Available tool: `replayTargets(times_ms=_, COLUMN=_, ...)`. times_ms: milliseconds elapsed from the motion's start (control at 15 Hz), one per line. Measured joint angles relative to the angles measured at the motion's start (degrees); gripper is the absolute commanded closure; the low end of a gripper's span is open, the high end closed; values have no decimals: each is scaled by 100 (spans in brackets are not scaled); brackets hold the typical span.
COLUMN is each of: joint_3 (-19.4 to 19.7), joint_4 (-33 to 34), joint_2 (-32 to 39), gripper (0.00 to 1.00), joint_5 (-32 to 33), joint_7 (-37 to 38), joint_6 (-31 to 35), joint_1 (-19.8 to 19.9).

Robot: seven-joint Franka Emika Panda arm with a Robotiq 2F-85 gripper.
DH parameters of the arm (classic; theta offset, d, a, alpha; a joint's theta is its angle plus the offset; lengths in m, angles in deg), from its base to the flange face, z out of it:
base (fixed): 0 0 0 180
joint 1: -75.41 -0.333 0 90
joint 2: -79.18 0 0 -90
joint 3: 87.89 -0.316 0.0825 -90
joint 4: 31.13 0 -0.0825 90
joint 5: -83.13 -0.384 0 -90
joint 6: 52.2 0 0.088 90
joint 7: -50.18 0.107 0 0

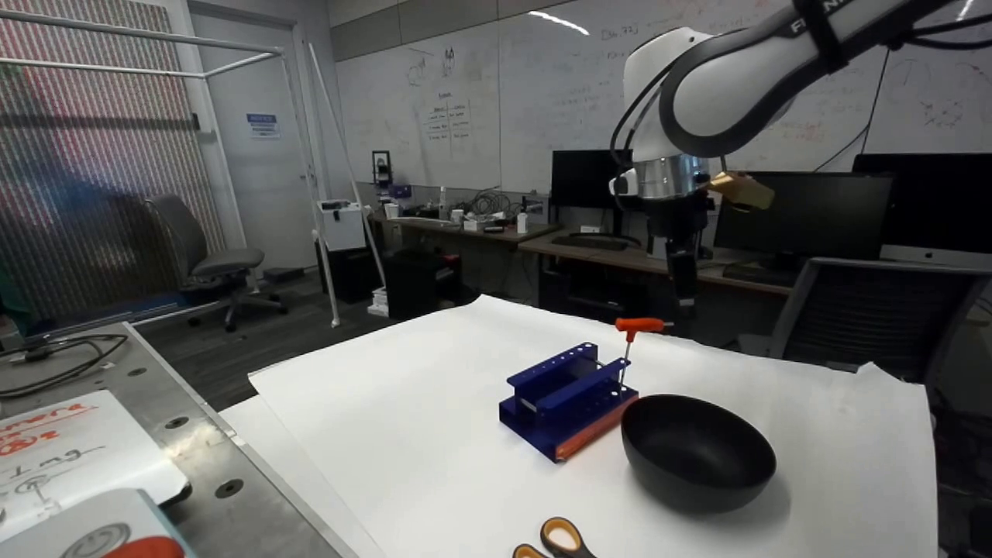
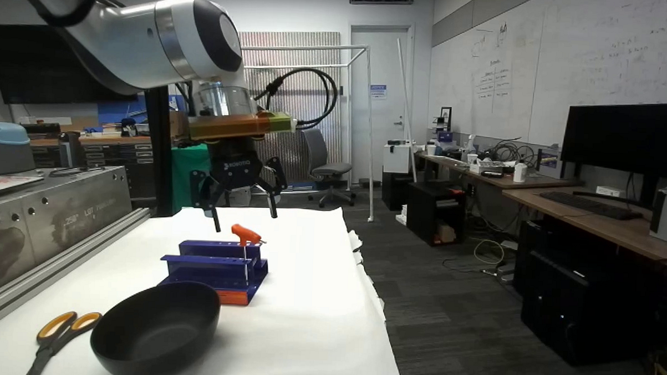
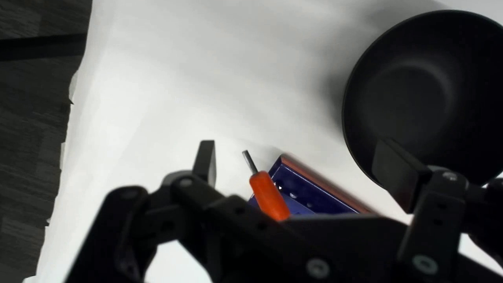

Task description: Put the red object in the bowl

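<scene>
Jaws wide, empty, above red T-handle hex key [image 2: 246, 235], upright in blue rack [image 2: 203, 266], left of centre in an exterior view. Approach step, I'd judge; next: descend, close on it, lift clear, then black bowl [image 2: 156, 331], lower left.

looks down on a blue block [image 3: 314, 198], with a red object [image 3: 269, 196] over its end, a black bowl [image 3: 412, 98] near its reddish edge, and a claw [image 3: 302, 171], spread wide, partly hiding the block.
</scene>
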Motion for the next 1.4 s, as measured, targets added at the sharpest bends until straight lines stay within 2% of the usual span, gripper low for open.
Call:
replayTargets(times_ms=533, joint_3=-208, joint_4=607, joint_2=706, gripper=0, joint_5=-577, joint_7=-551, joint_6=-95, joint_1=187)
replayTargets(times_ms=600, joint_3=-224, joint_4=656, joint_2=772, gripper=10, joint_5=-582, joint_7=-573, joint_6=-100, joint_1=198)
replayTargets(times_ms=667, joint_3=-234, joint_4=703, joint_2=837, gripper=27, joint_5=-582, joint_7=-587, joint_6=-100, joint_1=204)
replayTargets(times_ms=1267, joint_3=-327, joint_4=1083, joint_2=1230, gripper=97, joint_5=-582, joint_7=-598, joint_6=-129, joint_1=221)
replayTargets(times_ms=1400, joint_3=-329, joint_4=1145, joint_2=1245, gripper=93, joint_5=-577, joint_7=-593, joint_6=-144, joint_1=224)
